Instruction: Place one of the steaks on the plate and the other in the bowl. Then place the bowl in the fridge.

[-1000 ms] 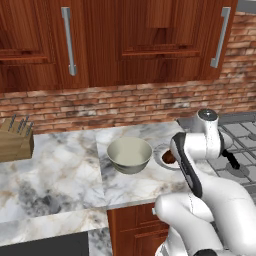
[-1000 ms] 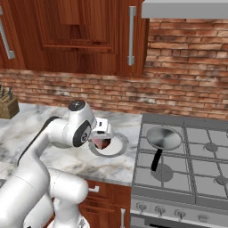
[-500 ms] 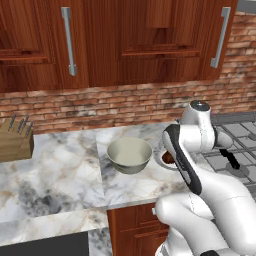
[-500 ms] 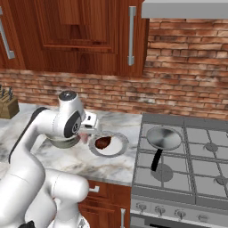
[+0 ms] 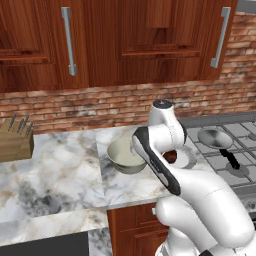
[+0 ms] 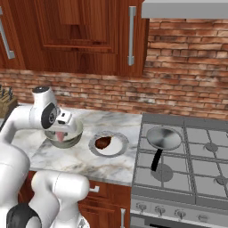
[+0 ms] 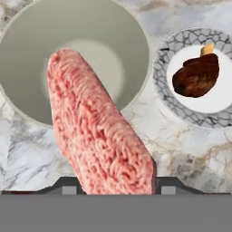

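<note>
Hanging from the jaws, clamped shut on it, the pinkish-red streaked steak slab [image 7: 102,131] points its long axis down toward the deep cream-beige bowl [image 7: 27,54] directly beneath; beyond, dark brown steak [image 7: 195,76] on grey-rimmed plate [image 7: 163,63].

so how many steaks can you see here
2: the pinkish-red steak is held in the gripper above the bowl; the dark brown steak lies on the plate.

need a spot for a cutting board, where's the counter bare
Bare marble runs from the knife block to the bowl, and along the front edge. It is crowded where bowl, plate and stove sit close, with the end effector over the bowl.
</note>
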You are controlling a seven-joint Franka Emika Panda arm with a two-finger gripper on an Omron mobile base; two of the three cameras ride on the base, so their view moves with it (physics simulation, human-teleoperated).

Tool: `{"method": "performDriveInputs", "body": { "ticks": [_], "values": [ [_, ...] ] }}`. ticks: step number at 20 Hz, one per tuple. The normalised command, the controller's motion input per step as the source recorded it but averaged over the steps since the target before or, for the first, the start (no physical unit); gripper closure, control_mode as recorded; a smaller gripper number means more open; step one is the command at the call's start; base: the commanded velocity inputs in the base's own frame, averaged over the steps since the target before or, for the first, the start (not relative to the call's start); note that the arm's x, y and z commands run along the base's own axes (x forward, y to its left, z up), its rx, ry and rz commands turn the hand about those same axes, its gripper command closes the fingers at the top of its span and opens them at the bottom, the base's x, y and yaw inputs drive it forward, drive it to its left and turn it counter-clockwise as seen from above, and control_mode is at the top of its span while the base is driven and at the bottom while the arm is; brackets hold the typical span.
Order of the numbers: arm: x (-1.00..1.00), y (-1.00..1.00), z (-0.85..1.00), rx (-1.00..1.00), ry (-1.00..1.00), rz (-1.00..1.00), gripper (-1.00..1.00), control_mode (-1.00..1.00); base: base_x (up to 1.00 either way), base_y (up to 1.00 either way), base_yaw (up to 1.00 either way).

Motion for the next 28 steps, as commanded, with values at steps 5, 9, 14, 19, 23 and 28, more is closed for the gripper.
{"method": "performDriveInputs", "body": {
  "ticks": [5,9,14,19,23,28],
  "values": [
    [0.33,0.08,-0.01,-0.03,0.22,-0.16,1.0,-1.0,0.0,0.0,0.0],
    [0.31,-0.04,0.0,0.06,0.08,0.0,1.0,-1.0,0.0,0.0,0.0],
    [0.31,0.25,-0.1,0.0,-0.02,0.0,1.0,-1.0,0.0,0.0,0.0],
    [0.36,0.07,-0.37,0.0,-0.07,0.03,1.0,-1.0,0.0,0.0,0.0],
    [0.2,0.0,-0.46,0.01,-0.05,0.04,1.0,-1.0,0.0,0.0,0.0],
    [0.0,0.0,-0.46,0.0,0.0,0.0,1.0,-1.0,0.0,0.0,0.0]
  ]
}}
